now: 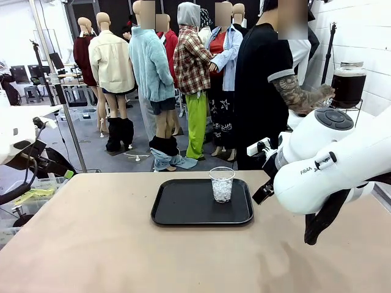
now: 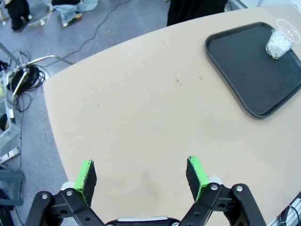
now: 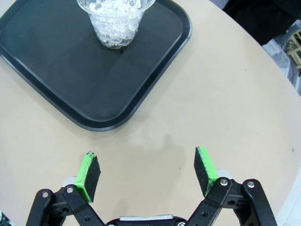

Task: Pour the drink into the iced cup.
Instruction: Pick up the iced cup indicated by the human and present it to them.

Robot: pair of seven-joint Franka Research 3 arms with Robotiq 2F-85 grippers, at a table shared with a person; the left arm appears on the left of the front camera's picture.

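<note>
On the tan table (image 1: 91,244), about midway across and toward its far edge, a black tray (image 1: 183,210) lies flat. The iced cup (image 1: 222,184), clear plastic and upright, stands on the far right part of the tray, with crushed ice (image 1: 222,193) filling most of it and no liquid visible in it.

The drink (image 1: 348,90), a dark brown liquid, is well apart from the cup. It sits inside a lidded glass dispenser jar (image 1: 352,66) beyond the table's far right corner, raised on a dark stand. A person in a black top stands at the far side, and the person's hand (image 1: 322,94) reaches to the left side of the jar.

The right arm (image 1: 330,159) bulks large over the right side of the table in the front view. In its wrist view the right gripper (image 3: 146,172) has its green pads spread wide with nothing between them. It hangs over bare tabletop just beside the tray's near edge, with the cup on the tray farther on.

The left arm (image 1: 15,131) shows at the left edge of the front view. The left gripper (image 2: 141,172) is likewise spread wide and empty, over bare table. The tray and cup lie well apart from it, toward the upper right of its wrist view.
</note>
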